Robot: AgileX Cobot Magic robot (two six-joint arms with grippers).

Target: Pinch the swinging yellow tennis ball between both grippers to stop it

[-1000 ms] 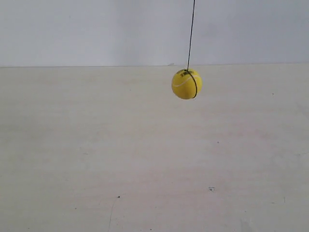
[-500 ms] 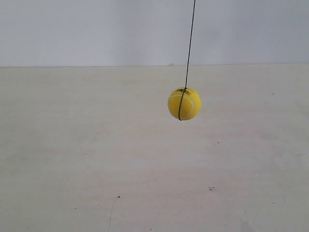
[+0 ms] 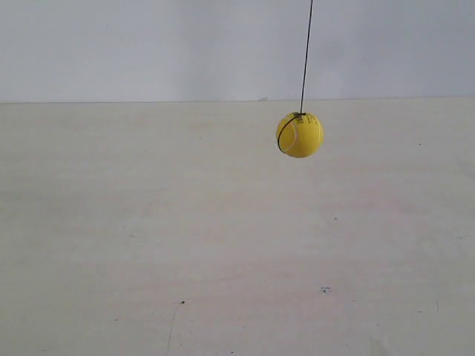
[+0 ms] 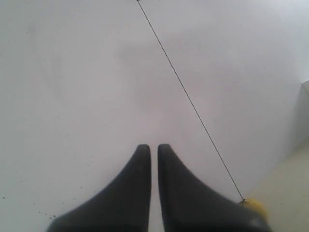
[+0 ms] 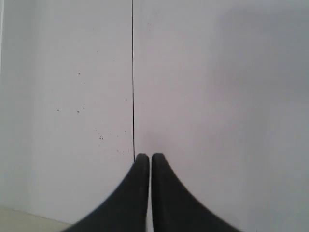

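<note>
The yellow tennis ball (image 3: 300, 134) hangs on a thin black string (image 3: 306, 55) above the pale table, right of centre in the exterior view. No arm shows in that view. In the left wrist view, my left gripper (image 4: 154, 147) is shut with nothing in it, facing a white wall; a sliver of the ball (image 4: 257, 208) peeks past one finger, with the string (image 4: 188, 96) running across. My right gripper (image 5: 149, 157) is also shut and empty; only the string (image 5: 133, 77) shows there, the ball is hidden.
A pale wooden table (image 3: 223, 245) with small dark specks fills the lower exterior view. A plain white wall (image 3: 148, 44) stands behind it.
The ball swung down and slightly left half a second ago, and has now swung back up and to the right, higher than before.
</note>
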